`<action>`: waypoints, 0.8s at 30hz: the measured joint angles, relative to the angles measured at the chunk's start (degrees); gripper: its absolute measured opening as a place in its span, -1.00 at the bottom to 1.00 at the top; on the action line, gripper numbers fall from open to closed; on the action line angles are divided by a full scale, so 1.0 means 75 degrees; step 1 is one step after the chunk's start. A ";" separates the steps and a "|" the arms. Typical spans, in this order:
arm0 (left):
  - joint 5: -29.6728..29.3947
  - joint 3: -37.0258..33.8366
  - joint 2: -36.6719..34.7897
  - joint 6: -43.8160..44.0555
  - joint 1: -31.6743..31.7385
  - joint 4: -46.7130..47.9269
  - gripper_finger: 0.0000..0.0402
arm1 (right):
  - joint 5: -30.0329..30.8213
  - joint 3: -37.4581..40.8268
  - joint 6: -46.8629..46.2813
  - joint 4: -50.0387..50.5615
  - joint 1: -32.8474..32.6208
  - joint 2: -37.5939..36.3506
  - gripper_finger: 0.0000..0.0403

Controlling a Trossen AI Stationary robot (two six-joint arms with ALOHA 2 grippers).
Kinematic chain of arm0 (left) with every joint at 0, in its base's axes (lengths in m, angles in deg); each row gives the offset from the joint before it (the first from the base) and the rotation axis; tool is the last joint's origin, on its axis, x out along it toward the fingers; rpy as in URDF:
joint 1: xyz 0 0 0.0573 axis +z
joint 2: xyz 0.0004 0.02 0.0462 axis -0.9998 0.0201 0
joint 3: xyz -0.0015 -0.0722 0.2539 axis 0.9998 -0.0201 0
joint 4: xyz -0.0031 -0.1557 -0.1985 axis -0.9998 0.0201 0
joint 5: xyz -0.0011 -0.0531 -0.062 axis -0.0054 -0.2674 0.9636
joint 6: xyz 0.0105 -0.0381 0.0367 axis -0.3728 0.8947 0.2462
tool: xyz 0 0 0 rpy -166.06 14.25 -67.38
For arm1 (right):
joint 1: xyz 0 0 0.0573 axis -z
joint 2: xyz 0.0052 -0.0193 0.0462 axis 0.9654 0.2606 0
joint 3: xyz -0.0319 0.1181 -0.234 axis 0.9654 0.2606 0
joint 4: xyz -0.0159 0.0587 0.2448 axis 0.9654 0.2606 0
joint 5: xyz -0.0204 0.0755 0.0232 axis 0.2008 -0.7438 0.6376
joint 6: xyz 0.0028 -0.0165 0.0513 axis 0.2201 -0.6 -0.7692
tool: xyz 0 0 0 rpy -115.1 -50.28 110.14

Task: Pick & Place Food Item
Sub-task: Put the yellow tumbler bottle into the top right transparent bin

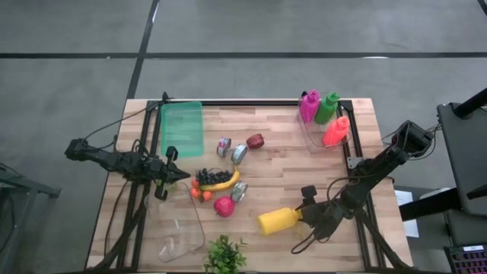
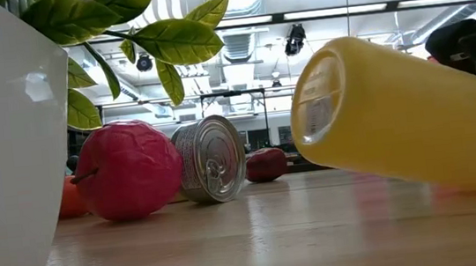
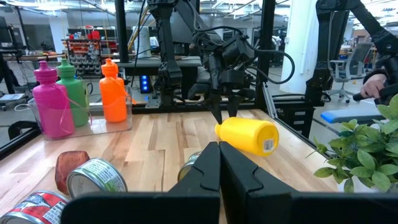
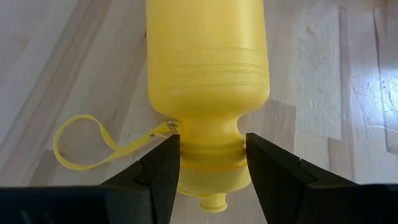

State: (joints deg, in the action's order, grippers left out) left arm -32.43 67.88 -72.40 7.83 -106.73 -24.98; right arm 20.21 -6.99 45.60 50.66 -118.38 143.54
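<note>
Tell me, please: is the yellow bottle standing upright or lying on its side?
Neither. The yellow bottle is tilted with its base off the table, and the right end effector has its fingers on either side of its neck.

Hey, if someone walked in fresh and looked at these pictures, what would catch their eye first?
Probably the yellow bottle tilted with its base off the table near the table's front, with the right gripper closed around its neck. Next, the bright cluster of pink, green and orange bottles in a clear bin at the far right corner. The left gripper waits shut beside the fruit pile mid-table.
</note>
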 joint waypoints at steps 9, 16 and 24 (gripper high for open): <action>0.0000 0.0000 0.0002 0.0000 0.0001 -0.0002 -1.00 | 0.0081 0.0000 0.0021 0.0003 0.0000 0.0000 -0.11; 0.0000 0.0000 0.0002 0.0000 -0.0001 0.0000 -1.00 | 0.0101 0.0000 0.0081 0.0000 0.0000 0.0000 0.12; 0.0000 0.0000 0.0002 0.0000 -0.0002 0.0000 -1.00 | 0.0272 0.0000 0.0087 -0.0009 0.0000 0.0000 0.26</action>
State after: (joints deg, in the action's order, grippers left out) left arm -32.43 67.88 -72.38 7.83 -106.74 -24.98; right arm 22.25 -6.99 46.25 50.59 -118.38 143.54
